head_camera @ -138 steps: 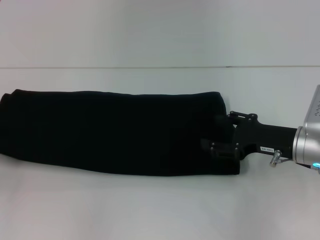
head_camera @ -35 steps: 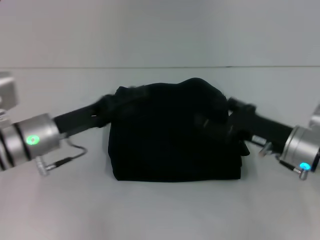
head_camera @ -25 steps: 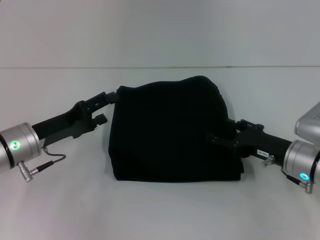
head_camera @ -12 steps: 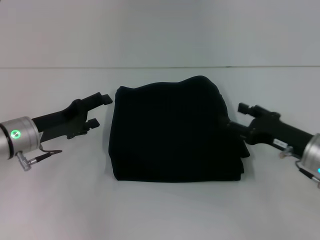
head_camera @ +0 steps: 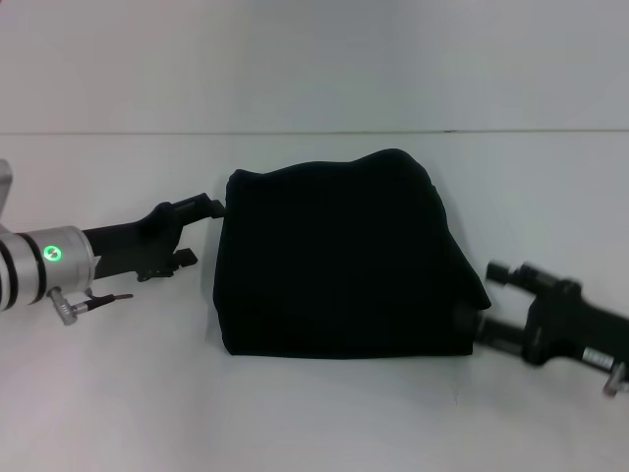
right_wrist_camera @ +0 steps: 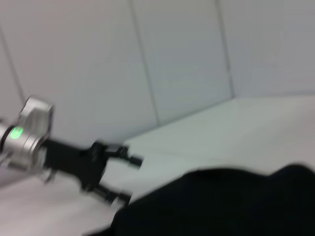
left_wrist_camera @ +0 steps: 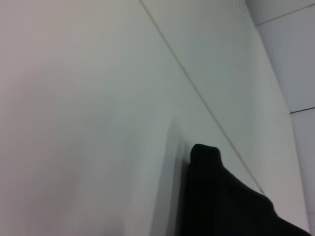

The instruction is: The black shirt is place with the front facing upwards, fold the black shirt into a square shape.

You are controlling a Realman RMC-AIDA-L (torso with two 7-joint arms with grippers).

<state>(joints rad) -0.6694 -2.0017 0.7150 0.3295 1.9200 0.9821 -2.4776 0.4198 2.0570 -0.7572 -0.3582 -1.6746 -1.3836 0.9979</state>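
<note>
soft black fabric shirt (head_camera: 339, 261) folded squarish on white table (head_camera: 314, 413) | left gripper (head_camera: 201, 231) released, right gripper (head_camera: 482, 310) released, both beside it | risk: finger snags hem, undoing fold

The black shirt (head_camera: 339, 261) lies folded into a rough square block at the centre of the head view, plain black side up, its top edge humped toward the upper right.
</note>
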